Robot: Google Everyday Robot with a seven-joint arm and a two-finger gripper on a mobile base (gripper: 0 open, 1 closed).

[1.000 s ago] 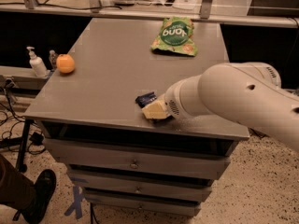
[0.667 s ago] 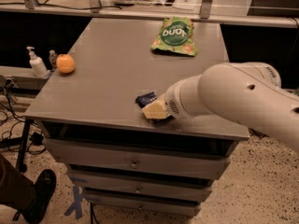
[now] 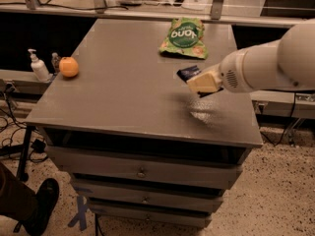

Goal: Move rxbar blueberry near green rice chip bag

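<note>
Over the right half of the table (image 3: 98,107), the gripper (image 3: 195,78) hangs at the end of the white arm (image 3: 266,65). Its cream fingers (image 3: 204,81) are closed on the bar (image 3: 187,73), whose dark blue end sticks out past their tips, clear of the tabletop. Beyond the gripper and slightly left in view lies the bag (image 3: 182,36), near but apart. Well off to the gripper's left sit an orange (image 3: 69,67) and a pump bottle (image 3: 38,68).

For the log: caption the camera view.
Claw holds the rxbar blueberry above the table, short of the green rice chip bag.
</note>
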